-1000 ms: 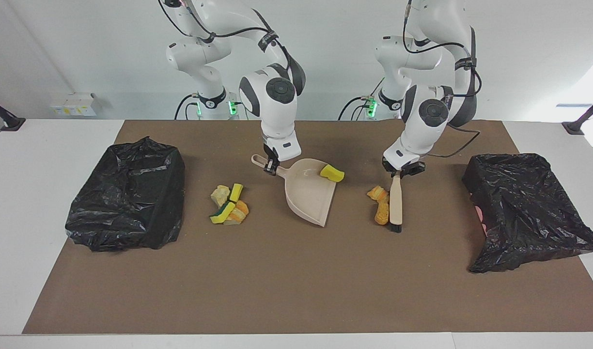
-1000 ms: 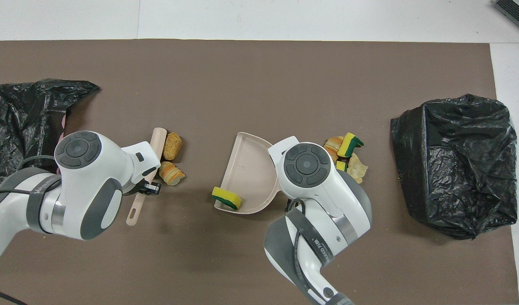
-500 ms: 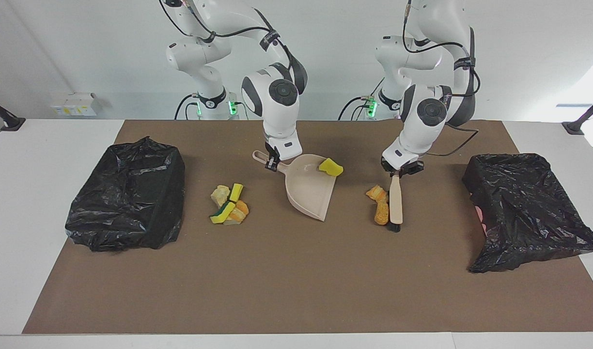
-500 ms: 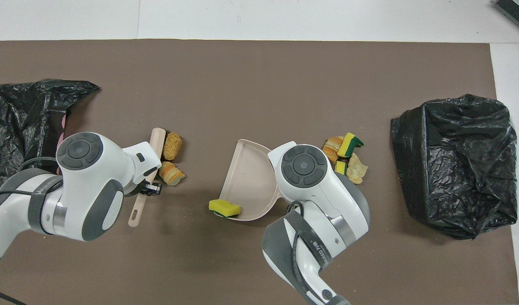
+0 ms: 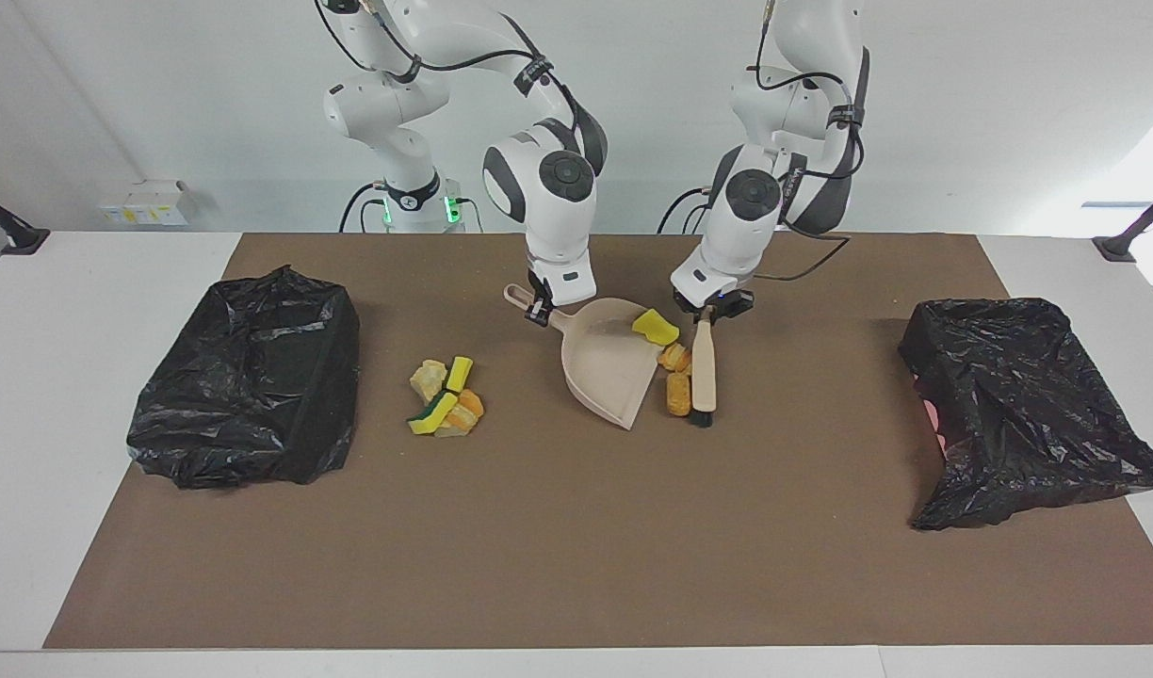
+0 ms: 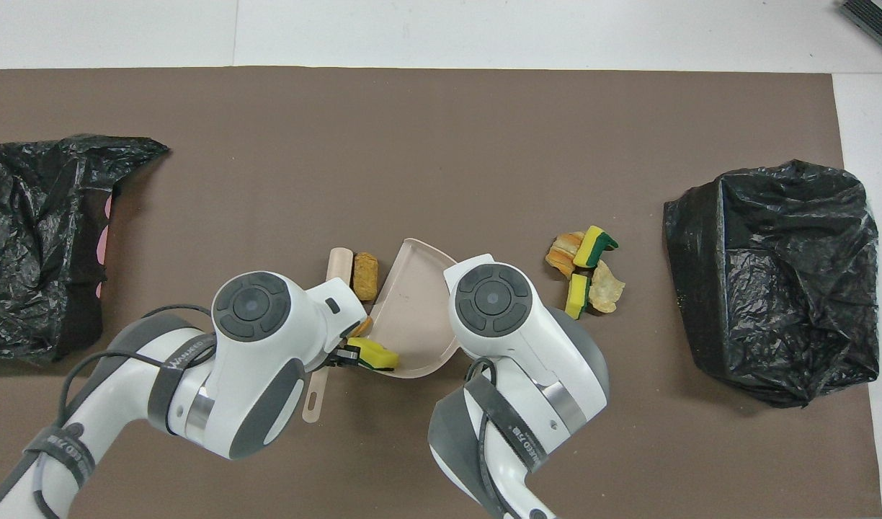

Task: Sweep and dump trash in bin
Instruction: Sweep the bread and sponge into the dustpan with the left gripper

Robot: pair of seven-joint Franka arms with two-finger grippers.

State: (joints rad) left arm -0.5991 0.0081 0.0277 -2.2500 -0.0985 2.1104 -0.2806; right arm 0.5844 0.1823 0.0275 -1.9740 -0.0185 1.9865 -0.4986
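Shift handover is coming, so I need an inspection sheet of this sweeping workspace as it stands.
Surface: brown mat on a white table.
Job's things: orange chunks between brush and dustpan; yellow chunk on the pan's rim; a pile toward the right arm's end; two black-lined bins, one at each end.
Clutter: nothing seen.
Grippers: left claw shut on the brush handle; right claw shut on the dustpan handle.
Cables: black cables run along both arms.
Surroundings: white wall, stand feet at the table corners.
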